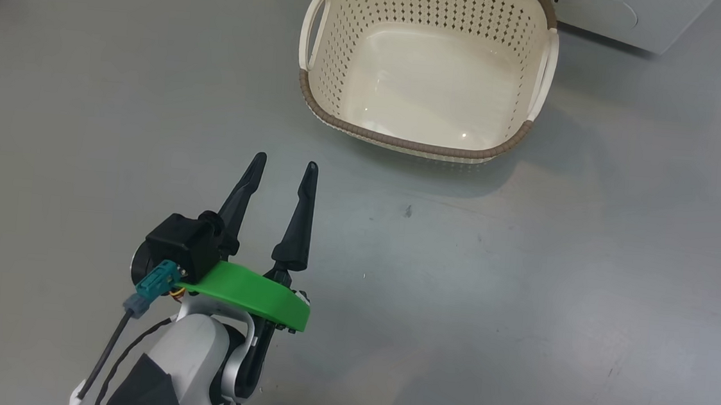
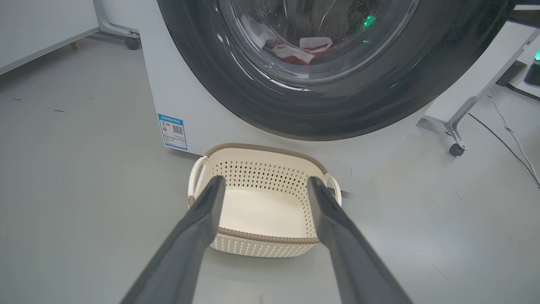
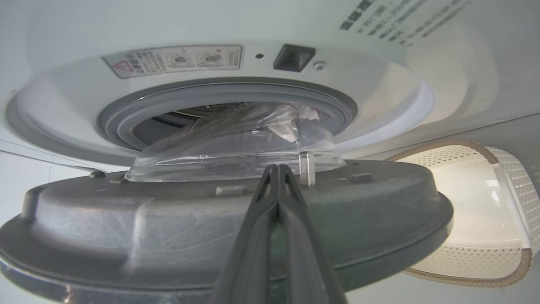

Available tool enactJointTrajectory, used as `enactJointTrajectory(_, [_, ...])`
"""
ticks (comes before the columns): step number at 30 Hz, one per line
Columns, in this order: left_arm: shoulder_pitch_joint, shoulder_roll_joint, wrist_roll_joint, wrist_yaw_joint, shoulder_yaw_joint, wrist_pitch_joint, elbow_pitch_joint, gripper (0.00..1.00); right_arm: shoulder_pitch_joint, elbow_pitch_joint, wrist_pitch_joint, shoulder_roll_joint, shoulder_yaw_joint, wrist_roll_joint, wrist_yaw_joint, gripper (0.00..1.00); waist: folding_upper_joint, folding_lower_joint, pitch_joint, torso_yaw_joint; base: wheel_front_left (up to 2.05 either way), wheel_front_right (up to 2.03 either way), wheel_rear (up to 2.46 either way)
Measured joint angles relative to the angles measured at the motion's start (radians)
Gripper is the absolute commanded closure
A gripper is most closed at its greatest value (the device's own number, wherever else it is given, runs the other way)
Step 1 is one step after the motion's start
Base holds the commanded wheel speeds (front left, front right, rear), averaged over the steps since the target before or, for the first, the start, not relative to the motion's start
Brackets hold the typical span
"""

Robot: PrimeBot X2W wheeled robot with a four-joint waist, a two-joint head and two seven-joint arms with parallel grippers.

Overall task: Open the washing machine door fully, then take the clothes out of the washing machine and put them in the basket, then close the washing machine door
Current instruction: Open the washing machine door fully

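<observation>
Soft overhead light is keeping everything pretty bright, the basket [image 1: 404, 143] is dropping just a faint fuzzy shadow on the grey floor [image 1: 552, 295], reflections are streaking across the washing machine door [image 2: 320, 116] glass, and both wrist views are bending straight lines near the edges.

The head view looks down on the basket [image 1: 416, 148]. The left wrist view faces it low. The right wrist view, beside it, hugs the washing machine door [image 3: 126, 228].

I see my right gripper [image 3: 277, 169] pinched closed at the door [image 3: 168, 228], which is ajar off the washer [image 3: 126, 118]; basket [image 3: 464, 219] at right.
</observation>
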Motion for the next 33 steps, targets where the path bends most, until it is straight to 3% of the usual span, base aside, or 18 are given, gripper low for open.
enactJointTrajectory(10, [0.003,0.000,0.003,0.004,0.005,0.000,0.015,0.00,0.067,0.035,0.039,0.016,-0.001,0.017,0.019,1.00,0.0000,0.0000,-0.052,-0.008,0.00,0.00,0.00])
enactJointTrajectory(26, [0.018,0.001,0.010,0.004,0.006,0.000,0.015,0.00,0.109,0.051,0.069,0.040,0.008,0.034,0.021,1.00,0.0000,0.0000,-0.106,-0.025,0.00,0.00,0.00])
enactJointTrajectory(33, [0.023,0.001,0.013,0.004,0.022,0.000,0.015,0.00,0.154,0.005,-0.032,-0.019,0.059,-0.078,0.129,1.00,0.0000,0.0000,-0.128,-0.029,0.00,0.00,0.00])
